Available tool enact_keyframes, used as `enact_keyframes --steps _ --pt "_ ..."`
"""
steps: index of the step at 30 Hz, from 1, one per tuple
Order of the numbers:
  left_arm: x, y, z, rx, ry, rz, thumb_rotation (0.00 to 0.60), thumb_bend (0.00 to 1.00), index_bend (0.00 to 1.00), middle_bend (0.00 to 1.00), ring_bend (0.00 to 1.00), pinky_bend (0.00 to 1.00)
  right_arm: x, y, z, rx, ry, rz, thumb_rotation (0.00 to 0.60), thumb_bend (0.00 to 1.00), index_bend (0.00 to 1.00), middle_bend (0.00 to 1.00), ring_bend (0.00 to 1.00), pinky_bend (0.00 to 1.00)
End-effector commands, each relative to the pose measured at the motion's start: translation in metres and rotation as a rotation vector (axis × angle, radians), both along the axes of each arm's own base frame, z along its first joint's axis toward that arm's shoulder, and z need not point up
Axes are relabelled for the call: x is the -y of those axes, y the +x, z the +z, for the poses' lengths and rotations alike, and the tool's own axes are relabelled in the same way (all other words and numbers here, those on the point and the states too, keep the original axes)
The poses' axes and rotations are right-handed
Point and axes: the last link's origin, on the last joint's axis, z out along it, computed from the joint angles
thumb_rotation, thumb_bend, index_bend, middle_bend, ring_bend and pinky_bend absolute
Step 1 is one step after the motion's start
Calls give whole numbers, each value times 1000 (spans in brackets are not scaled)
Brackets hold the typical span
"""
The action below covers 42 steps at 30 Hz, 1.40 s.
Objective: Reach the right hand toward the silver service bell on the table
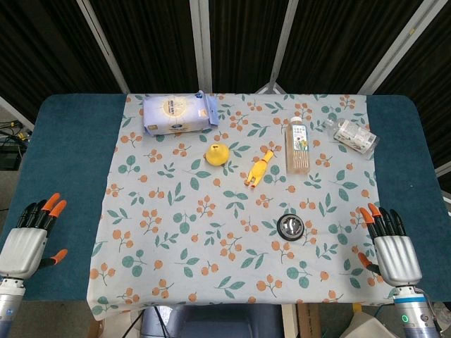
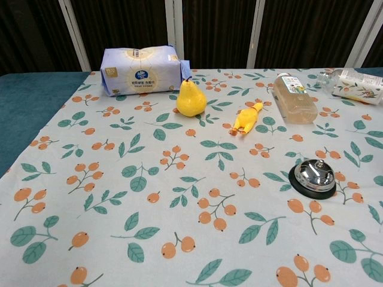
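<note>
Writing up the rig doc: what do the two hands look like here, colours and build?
Both match: left hand and right hand have silver-grey ribbed metallic backs, black fingers and orange fingertips. Each sits on a silver cylindrical wrist; the right wrist shows a small green light. No sleeves are visible, but some loose cables are. The chest view shows neither hand.

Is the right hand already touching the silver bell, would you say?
No, the right hand rests open near the table edge, clearly apart from the bell.

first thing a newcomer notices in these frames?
Probably the loud leaf-and-berry tablecloth covering the middle of the blue table. Next, the two silver robot hands with orange fingertips, left hand and right hand, resting open at the near corners. The shiny silver service bell on its black base sits just left of the right hand, untouched.
</note>
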Motion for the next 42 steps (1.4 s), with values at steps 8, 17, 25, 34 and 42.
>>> enact_keyframes --steps 8,17,25,34,42 --pt "1 1 0 6 3 -6 600 53 0 0 0 0 3 10 -13 25 48 27 600 276 0 0 0 0" --pt "1 0 2 17 7 -5 600 53 0 0 0 0 27 39 -55 18 163 104 600 838 0 0 0 0" --pt "1 1 1 18 0 -10 600 53 0 0 0 0 35 46 -94 -8 243 73 600 963 0 0 0 0" --pt "1 0 1 22 0 -5 600 53 0 0 0 0 34 52 -112 -11 272 74 600 967 0 0 0 0" --pt "1 1 1 20 0 -1 600 53 0 0 0 0 35 52 -115 -17 273 70 600 968 0 0 0 0"
